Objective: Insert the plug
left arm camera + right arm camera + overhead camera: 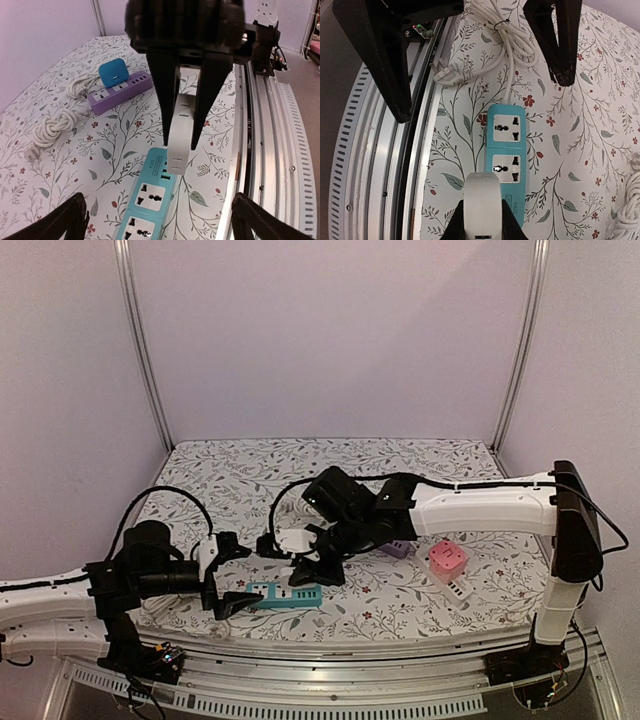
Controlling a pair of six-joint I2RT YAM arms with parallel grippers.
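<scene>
A teal power strip lies near the table's front edge, with two universal sockets facing up. My right gripper is shut on a white plug. It holds the plug just above the strip's near end, beside the USB ports. In the left wrist view the plug hangs between the right gripper's black fingers. My left gripper is open wide, its fingers either side of the strip's cable end. It also shows in the top view.
A purple power strip with a blue cube behind it lies further back. A pink cube socket and a white strip sit at the right. A coiled white cable lies by the teal strip. The metal table rail runs along the front.
</scene>
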